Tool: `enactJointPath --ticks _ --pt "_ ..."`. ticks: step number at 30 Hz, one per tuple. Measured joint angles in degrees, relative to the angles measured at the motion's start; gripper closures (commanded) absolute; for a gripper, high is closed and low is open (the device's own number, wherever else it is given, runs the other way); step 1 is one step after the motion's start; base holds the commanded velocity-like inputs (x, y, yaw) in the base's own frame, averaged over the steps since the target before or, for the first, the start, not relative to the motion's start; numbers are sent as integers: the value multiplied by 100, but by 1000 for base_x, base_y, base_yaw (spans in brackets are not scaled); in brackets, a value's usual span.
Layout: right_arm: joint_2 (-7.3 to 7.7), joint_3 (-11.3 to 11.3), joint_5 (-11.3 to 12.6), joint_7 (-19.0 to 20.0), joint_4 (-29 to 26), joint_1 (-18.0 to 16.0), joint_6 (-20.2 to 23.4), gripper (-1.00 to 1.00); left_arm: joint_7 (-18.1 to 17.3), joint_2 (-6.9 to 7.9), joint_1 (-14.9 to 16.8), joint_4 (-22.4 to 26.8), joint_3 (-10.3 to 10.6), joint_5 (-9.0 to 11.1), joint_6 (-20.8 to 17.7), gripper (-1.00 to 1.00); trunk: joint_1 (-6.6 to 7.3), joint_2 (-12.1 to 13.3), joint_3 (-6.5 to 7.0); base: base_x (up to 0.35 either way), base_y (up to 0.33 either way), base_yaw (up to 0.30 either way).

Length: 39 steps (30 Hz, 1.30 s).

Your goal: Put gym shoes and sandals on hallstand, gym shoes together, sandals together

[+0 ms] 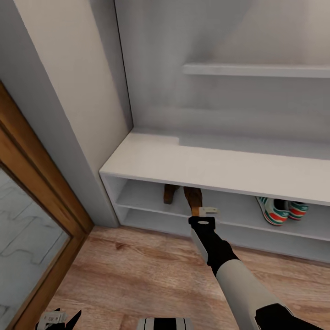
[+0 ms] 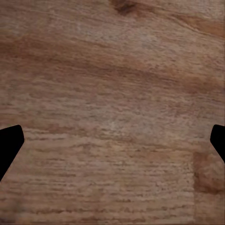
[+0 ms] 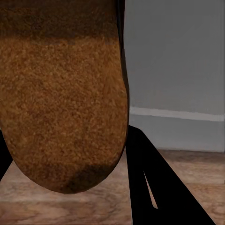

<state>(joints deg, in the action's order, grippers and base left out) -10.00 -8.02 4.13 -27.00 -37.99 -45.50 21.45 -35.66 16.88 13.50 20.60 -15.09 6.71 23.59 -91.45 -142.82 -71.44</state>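
The white hallstand (image 1: 151, 160) runs along the wall. On its upper open shelf one brown sandal (image 1: 169, 193) leans near the left. Beside it is the second sandal (image 1: 194, 198), with my right gripper (image 1: 200, 210) shut on its near end. Up close its suede sole (image 3: 61, 103) sits between the black fingers (image 3: 150, 187). Both gym shoes (image 1: 279, 210) sit side by side further right on the same shelf. My left gripper (image 1: 57, 317) hangs low at the front left. It is open (image 2: 112, 140) over bare wood floor (image 2: 112, 70) with nothing between its fingers.
A wood-framed door or mirror panel (image 1: 32, 220) stands at the left, next to a grey wall corner (image 1: 68, 114). A floating white shelf (image 1: 256, 69) hangs above the bench. Plank floor (image 1: 137, 275) stretches in front of the rack.
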Motion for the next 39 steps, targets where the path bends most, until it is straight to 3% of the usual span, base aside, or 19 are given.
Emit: enactJointPath --ticks 39 --pt "0 8 -1 8 21 0 0 100 0 0 0 0 8 -23 1 -100 -2 0 0 107 16 0"
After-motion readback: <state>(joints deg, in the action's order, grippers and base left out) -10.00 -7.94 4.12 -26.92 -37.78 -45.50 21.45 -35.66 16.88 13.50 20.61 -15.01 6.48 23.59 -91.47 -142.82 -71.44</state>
